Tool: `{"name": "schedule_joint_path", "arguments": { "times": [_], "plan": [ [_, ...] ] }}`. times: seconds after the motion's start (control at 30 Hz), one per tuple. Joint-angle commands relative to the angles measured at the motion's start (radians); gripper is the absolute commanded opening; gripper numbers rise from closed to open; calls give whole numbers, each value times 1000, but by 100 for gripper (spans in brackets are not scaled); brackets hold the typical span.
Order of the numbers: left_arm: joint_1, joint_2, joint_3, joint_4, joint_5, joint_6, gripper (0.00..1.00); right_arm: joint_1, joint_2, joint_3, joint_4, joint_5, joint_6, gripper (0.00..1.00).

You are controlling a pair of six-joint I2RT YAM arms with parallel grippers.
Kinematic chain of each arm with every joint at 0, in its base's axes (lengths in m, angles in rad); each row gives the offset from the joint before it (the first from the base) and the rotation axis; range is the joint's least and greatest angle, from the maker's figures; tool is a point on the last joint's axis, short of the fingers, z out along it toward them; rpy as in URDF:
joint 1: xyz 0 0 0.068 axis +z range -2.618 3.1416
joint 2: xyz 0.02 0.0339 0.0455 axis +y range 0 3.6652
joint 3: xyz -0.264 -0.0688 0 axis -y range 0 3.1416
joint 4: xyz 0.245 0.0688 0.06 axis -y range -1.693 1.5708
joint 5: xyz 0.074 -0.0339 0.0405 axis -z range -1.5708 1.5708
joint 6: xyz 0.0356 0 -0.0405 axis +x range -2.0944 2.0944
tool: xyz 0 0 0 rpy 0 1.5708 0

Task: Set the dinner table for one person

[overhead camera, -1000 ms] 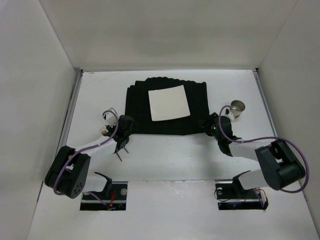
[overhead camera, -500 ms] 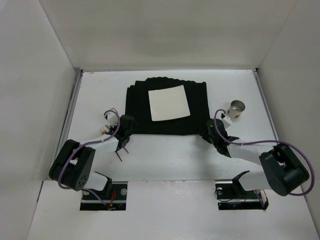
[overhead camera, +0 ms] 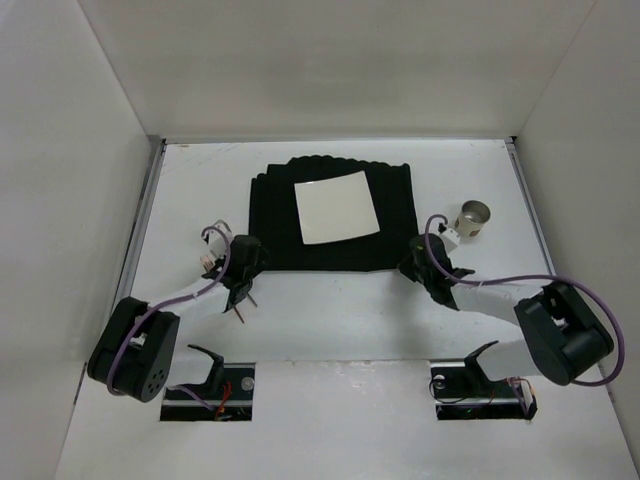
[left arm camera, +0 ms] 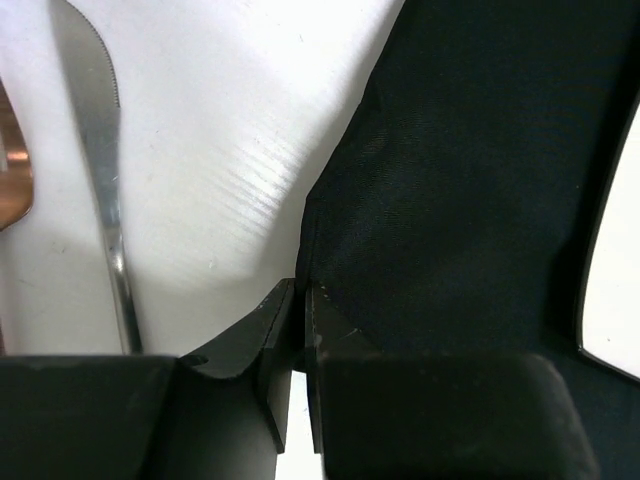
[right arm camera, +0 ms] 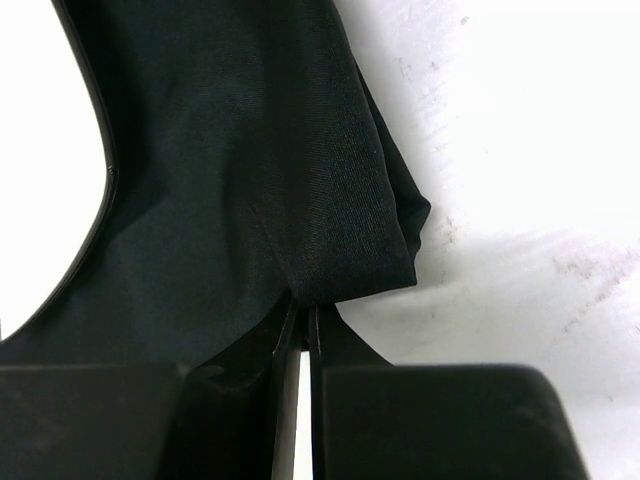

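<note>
The black cloth mat [overhead camera: 270, 225] lies in the middle of the white dinner table [overhead camera: 340, 315] with a square white plate [overhead camera: 335, 207] on it. My left gripper [overhead camera: 246, 266] is at the mat's near left corner, and its jaws [left arm camera: 303, 300] are shut on the edge of the black mat [left arm camera: 470, 180]. My right gripper [overhead camera: 412, 262] is at the near right corner, and its jaws [right arm camera: 306, 318] pinch a folded bit of the black mat [right arm camera: 250, 170]. The plate's rim shows in both wrist views [left arm camera: 615, 250] [right arm camera: 45, 150].
A metal cup [overhead camera: 473, 216] stands to the right of the mat. A knife [left arm camera: 100, 150] and a copper-coloured utensil [left arm camera: 12, 160] lie on the table just left of my left gripper, seen as cutlery [overhead camera: 243, 303] from above. White walls close in the table on three sides.
Both grippers have closed on the mat's near corners. The left gripper has stayed at the mat's corner.
</note>
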Motion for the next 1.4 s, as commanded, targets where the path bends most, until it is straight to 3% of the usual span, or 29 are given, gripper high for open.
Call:
{"name": "schedule_joint_path", "arguments": {
  "times": [0.0, 0.13, 0.17, 0.27, 0.3, 0.47, 0.57, 0.83, 0.97, 1.07, 1.37],
  "plan": [
    [-5, -65, -29, -86, 4, 3, 5, 23, -57, -34, -27, -27, 10, 5],
    [6, -160, -55, -146, 4, 6, 11, 42, -117, -74, -65, -19, 16, 7],
    [6, -181, -55, -157, 4, 14, 16, 40, -131, -80, -69, -16, 13, 11],
    [-5, -253, -36, -200, -14, 47, 34, 40, -175, -77, -72, -12, -16, 39],
    [-6, -275, -26, -212, -20, 57, 35, 39, -194, -69, -78, -12, -31, 46],
    [-52, -373, 70, -289, -24, 72, 35, 42, -272, -41, -127, 13, -64, 57],
    [-86, -310, 119, -248, 22, 17, 39, 42, -268, -38, -118, 18, -68, 59],
    [-150, 81, 270, -5, 211, -68, 40, 157, -142, 6, 39, -7, -65, 59],
    [-155, 181, 305, 39, 217, -100, 40, 159, -50, 25, 126, -39, -48, 52],
    [-160, 248, 325, 42, 225, -106, 39, 159, -2, 34, 161, -64, -42, 39],
    [-161, 351, 346, 84, 226, -109, 33, 139, 39, 3, 172, -64, -24, 40]
  ]
}}
